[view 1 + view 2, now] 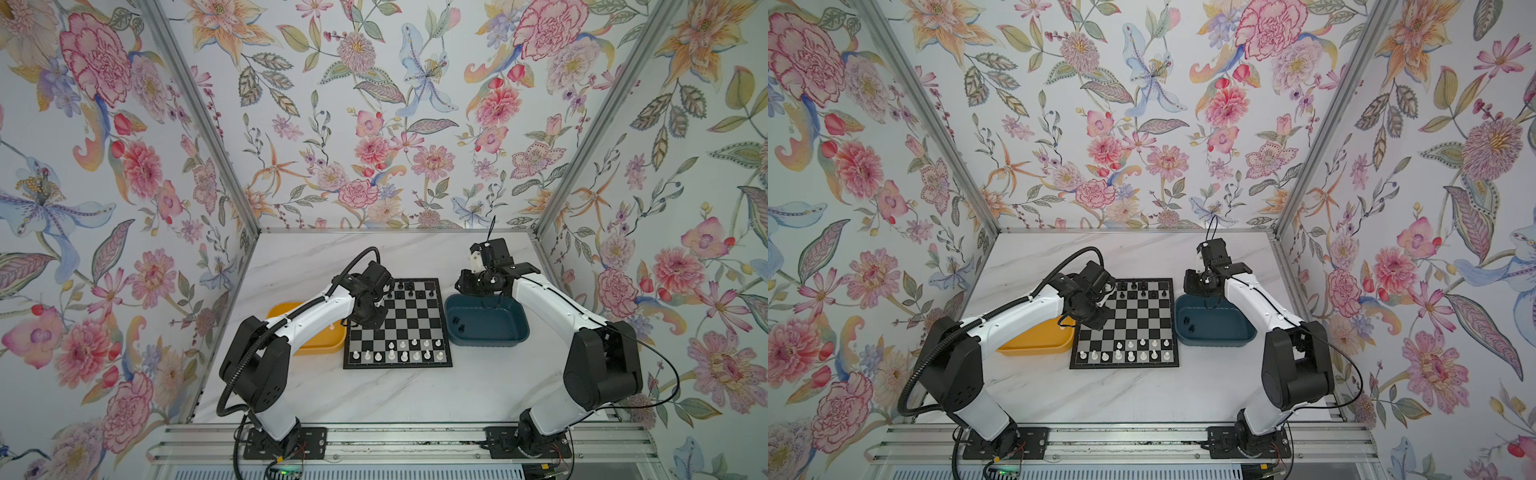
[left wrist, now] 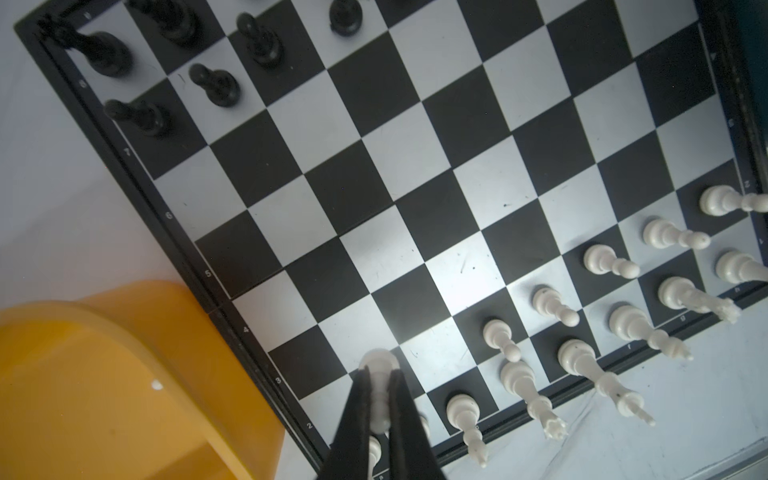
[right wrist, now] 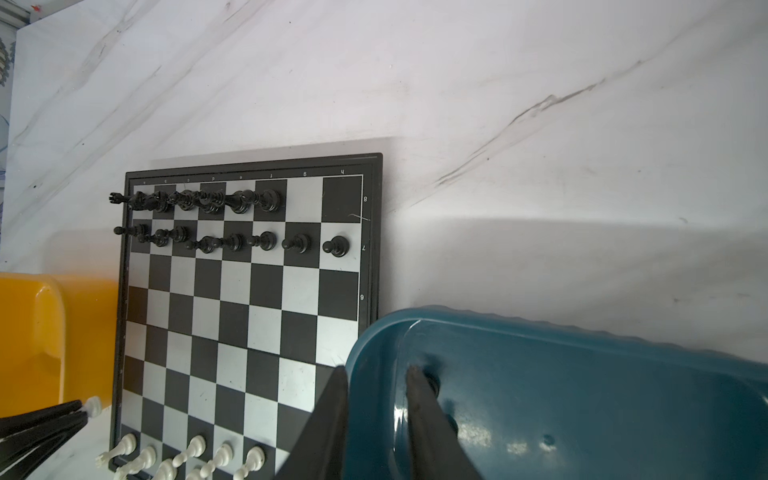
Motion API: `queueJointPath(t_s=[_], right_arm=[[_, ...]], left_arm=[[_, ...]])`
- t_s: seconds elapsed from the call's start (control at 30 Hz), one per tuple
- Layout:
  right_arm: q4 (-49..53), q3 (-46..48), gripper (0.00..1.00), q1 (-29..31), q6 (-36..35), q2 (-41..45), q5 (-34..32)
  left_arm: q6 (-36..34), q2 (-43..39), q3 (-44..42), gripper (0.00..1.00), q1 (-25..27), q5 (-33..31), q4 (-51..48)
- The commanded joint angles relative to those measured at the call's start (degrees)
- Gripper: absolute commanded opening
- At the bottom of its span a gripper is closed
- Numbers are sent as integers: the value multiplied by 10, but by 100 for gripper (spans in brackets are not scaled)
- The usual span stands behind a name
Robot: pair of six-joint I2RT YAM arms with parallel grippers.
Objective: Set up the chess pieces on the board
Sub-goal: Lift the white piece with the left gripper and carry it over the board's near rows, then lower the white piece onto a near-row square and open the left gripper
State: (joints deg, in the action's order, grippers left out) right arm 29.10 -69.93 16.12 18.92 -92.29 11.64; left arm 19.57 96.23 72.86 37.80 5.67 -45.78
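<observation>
The left pincer (image 2: 380, 372) is pinching a white pawn (image 2: 379, 360) by its neck, base down. It hangs over the board (image 1: 409, 320) near the edge that faces the yellow tray (image 1: 318, 347). The base does not yet touch a square.

White's back row looks full. Five standing pawns (image 2: 602, 259) fill the row in front of it, and that row's three squares nearest the yellow tray are bare. The step in hand is judged to be seating the held pawn on one of them.

To do it well, the arm should centre the base over the bare square just beside the last pawn in line (image 2: 498, 334) and keep the piece upright. It should come straight down so the fingers miss the back-row pieces (image 2: 461, 409) close behind. The grip should ease only once the base sits flat, opening just enough to free the neck. A straight lift after that avoids dragging the pawn or knocking its neighbours.

The right pincer (image 3: 374, 372) is slightly open with nothing between its fingers, at the board-side end of the dark blue tray (image 3: 582, 395). One black piece (image 3: 433, 380) lies just beside a finger. Black's far rows (image 3: 266, 241) are set except for two bare back-row squares. That pickup need not be rushed while the left arm works over the board on the marble desk (image 1: 374, 257).
</observation>
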Motion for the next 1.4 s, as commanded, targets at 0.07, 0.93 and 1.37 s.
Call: queueJointPath(t_s=[0.07,0.93,1.37], right_arm=[[-13,21,26,6,8,21,5],[-31,56,26,12,10,34,6],[-37,67,26,14,13,44,3]], left_arm=[[19,15,-18,5,21,14,15],[31,36,-47,9,62,17,10],[36,43,-64,11,67,16,24]])
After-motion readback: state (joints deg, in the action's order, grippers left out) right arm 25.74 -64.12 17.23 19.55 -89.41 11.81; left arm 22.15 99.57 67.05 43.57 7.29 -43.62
